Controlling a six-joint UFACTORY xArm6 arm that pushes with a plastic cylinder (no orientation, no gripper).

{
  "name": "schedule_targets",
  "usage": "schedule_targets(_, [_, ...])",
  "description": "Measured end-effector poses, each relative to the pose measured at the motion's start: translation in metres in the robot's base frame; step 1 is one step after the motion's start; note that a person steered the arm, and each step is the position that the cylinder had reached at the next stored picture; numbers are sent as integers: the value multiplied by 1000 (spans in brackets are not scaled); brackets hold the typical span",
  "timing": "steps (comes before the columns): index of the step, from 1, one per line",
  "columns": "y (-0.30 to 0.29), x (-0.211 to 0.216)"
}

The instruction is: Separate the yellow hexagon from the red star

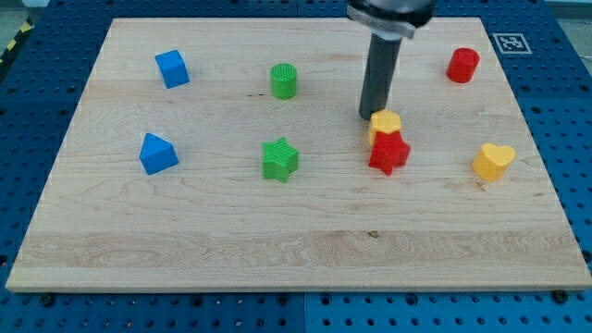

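Just below my tip (pixel 372 117): yellow hexagon (pixel 386 123), pressed against red star (pixel 388 153); tip placed behind for push; no jaws fitted.

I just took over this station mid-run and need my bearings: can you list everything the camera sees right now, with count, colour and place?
wooden board: 1, light wood, fills most of the view, on a blue perforated table
blue cube: 1, blue, the view's upper left
blue wedge-like block: 1, blue, left, mid height
green cylinder: 1, green, upper centre
green star: 1, green, centre
yellow hexagon: 1, yellow, right of centre, touching the red star below it
red star: 1, red, right of centre
red cylinder: 1, red, upper right
yellow heart: 1, yellow, far right, mid height
printed marker tag: 1, black and white, off the board's upper right corner
my tip: 1, dark rod, at the yellow hexagon's upper left edge
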State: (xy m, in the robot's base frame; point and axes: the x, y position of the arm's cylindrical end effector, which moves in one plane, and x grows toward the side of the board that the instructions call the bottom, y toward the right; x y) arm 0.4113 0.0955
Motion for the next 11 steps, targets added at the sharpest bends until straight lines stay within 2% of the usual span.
schedule_targets(2, [-17, -25])
schedule_targets(4, [0, 73])
schedule_targets(5, [4, 101])
schedule_targets(6, [8, 110])
schedule_targets(8, [70, 165])
schedule_targets(11, [51, 90])
